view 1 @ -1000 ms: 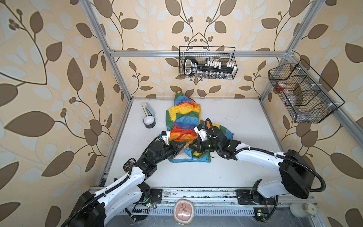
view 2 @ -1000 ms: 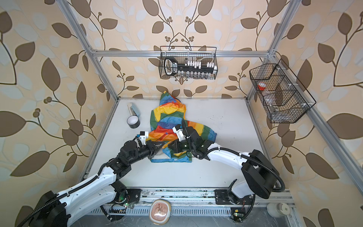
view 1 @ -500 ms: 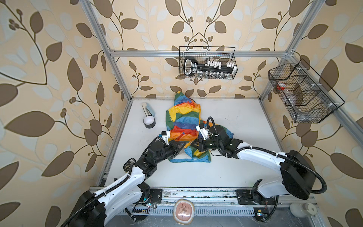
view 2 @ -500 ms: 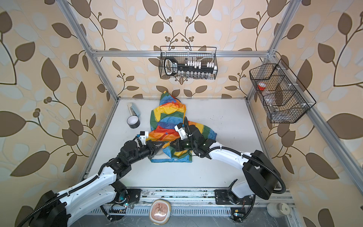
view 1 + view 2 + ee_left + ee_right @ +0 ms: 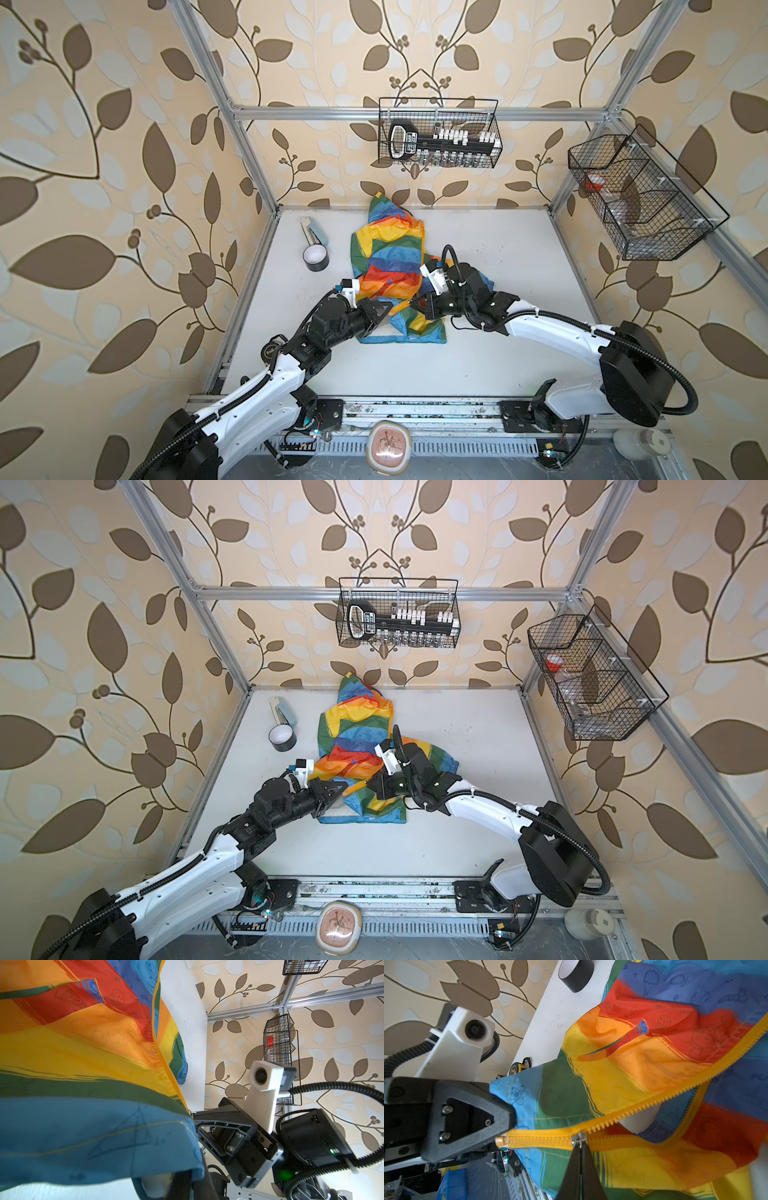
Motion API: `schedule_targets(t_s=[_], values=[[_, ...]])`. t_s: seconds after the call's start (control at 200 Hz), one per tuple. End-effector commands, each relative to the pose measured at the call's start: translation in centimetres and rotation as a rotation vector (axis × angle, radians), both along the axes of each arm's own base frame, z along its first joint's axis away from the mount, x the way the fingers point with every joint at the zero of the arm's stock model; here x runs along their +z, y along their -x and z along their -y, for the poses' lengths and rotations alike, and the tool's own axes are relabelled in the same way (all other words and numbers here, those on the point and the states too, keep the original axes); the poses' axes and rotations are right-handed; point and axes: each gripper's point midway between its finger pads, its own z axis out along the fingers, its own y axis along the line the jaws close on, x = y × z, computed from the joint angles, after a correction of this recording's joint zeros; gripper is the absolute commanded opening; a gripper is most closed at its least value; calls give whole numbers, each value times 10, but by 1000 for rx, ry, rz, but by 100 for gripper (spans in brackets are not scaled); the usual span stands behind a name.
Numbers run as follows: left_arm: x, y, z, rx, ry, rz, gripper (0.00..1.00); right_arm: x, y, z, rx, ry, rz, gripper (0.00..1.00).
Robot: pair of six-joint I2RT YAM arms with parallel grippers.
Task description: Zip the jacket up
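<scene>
Right wrist: right claw (image 5: 580, 1147) pinches zipper pull (image 5: 578, 1138), left claw (image 5: 506, 1120) clamps jacket (image 5: 633, 1076) at hem edge.

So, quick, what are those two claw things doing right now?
Left gripper: closed, pinching the jacket hem at the zipper's bottom end.
Right gripper: closed on the zipper pull.

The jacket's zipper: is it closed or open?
Mostly open: the zipper is joined only along a short stretch from its bottom end to the slider; beyond it the two rows of teeth part.
</scene>
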Motion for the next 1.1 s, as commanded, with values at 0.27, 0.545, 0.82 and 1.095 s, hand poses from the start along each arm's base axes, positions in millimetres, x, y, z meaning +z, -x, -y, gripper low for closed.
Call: schedule_targets(t_s=[0.27, 0.545, 0.82, 1.095], values=[[27, 0, 0, -20, -35, 83, 0, 9, -16, 19, -59, 55, 64, 0], [24, 1, -4, -26, -113, 84, 0, 11, -23, 27, -76, 81, 81, 0], [15, 1, -13, -5, -207, 81, 0, 25, -34, 30, -95, 86, 108, 0], [15, -5, -27, 41, -332, 93, 0, 37, -43, 33, -111, 78, 126, 0]])
